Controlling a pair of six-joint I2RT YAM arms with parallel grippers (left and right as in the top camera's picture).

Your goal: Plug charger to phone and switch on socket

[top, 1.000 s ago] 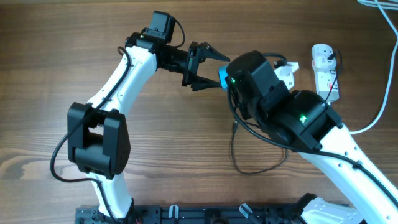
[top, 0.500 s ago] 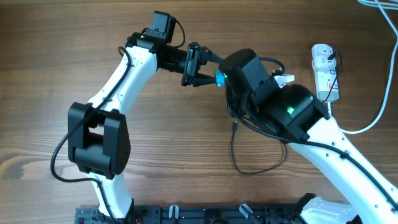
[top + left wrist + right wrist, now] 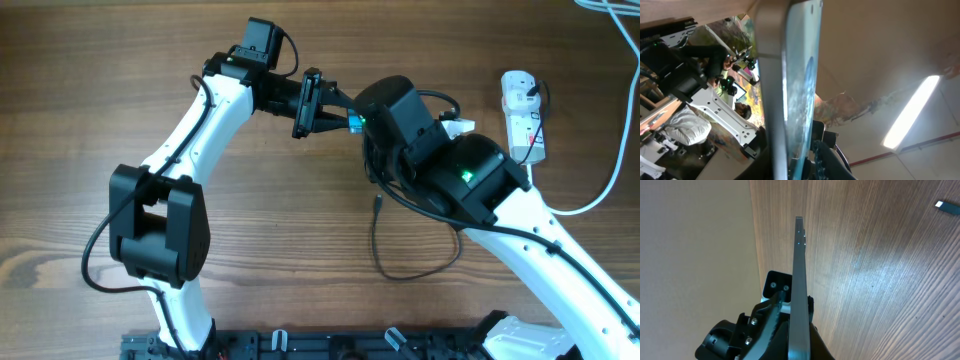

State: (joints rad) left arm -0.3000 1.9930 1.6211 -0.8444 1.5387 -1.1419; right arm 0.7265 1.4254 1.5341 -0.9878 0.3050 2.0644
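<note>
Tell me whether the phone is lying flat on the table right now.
No: the right wrist view shows the phone edge-on, clamped in the right gripper, not flat against the table.

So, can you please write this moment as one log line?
phone: on edge between both grippers | right gripper: shut on phone | left gripper: at phone, grip unclear | charger: in socket, free cable end on table

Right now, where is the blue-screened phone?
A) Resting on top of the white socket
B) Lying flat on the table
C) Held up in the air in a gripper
C: the right wrist view shows the phone edge-on in the right gripper, off the table, and the overhead view shows the socket well apart from it.
</note>
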